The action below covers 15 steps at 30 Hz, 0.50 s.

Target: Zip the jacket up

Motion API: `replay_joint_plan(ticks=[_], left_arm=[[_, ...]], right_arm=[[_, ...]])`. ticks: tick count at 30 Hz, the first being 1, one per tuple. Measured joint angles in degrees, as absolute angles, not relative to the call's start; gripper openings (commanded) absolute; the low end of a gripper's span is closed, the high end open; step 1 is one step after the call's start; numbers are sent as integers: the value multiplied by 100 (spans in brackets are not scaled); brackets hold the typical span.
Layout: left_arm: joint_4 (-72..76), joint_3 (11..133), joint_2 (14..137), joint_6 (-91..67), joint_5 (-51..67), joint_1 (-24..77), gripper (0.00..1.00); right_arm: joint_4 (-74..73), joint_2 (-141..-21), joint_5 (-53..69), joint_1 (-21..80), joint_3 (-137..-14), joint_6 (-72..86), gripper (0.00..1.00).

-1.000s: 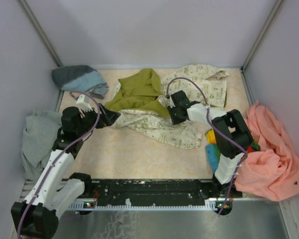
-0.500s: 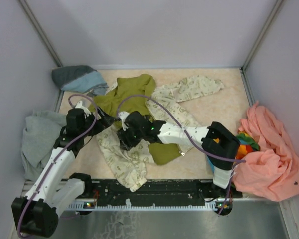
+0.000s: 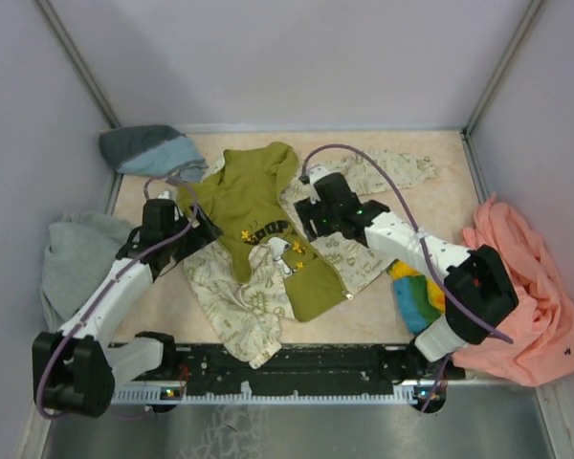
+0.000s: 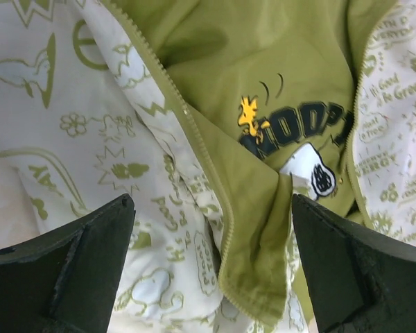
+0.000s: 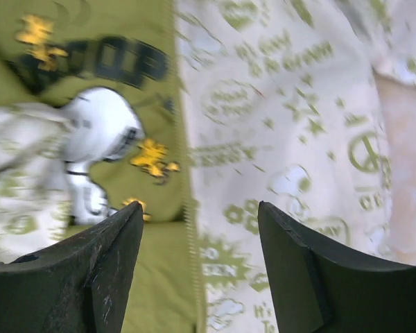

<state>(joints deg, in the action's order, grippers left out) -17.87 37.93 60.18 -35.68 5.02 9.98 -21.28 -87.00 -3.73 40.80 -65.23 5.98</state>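
The jacket (image 3: 253,196) lies unzipped and spread open at the centre of the table (image 3: 373,320). Its olive inside face is up with a cartoon print (image 3: 279,247) showing, and cream patterned panels fall to either side and toward the near edge. Its zipper edge (image 4: 194,139) runs diagonally under my left wrist camera, not joined to the other side.

My left gripper (image 3: 199,232) is poised over the jacket's left panel, the arm reaching up from the near-left corner and angling in toward the middle. Its fingers (image 4: 69,277) are spread wide, with only fabric below them. My right gripper (image 3: 309,215) sits just right of the print, elbow bent out near the peach-pink garment (image 3: 526,296), forearm slanting back and left. Its fingers (image 5: 90,277) stand apart too, gripping nothing.

Half a second ago my right arm stretched across the jacket to its left side. It has since drawn back to the right, uncovering the print. A second ago the jacket lay bunched farther back and to the right.

A grey sweatshirt (image 3: 72,263) lies at the left edge, a grey-blue garment (image 3: 148,148) at the far-left corner, and a multicoloured bundle (image 3: 416,296) beside my right arm.
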Motion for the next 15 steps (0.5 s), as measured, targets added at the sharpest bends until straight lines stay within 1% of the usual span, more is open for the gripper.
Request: replay_joint_plan(ticks=[3, 8, 10, 12, 13, 15], left_arm=[[-1809, 4060, 6593, -3531, 316, 998, 96], [-1752, 4689, 7756, -3413, 30, 1020, 88], [-1712, 4995, 8291, -3312, -97, 1044, 81], [-1712, 5319, 8818, -3212, -228, 1068, 67], [-1719, 5483, 9067, -3157, -283, 1079, 64], [-1741, 5839, 9570, -2974, -421, 1120, 62]], right_arm=[[-2134, -8689, -521, 3699, -6097, 626, 68], [-2141, -8825, -419, 3660, -5537, 781, 65], [-2060, -8908, -233, 3662, -5389, 884, 65], [-1927, -8945, -58, 3669, -5234, 1000, 65], [-1861, -8945, 23, 3677, -5155, 1057, 65], [-1741, -8945, 169, 3732, -5022, 1166, 65]])
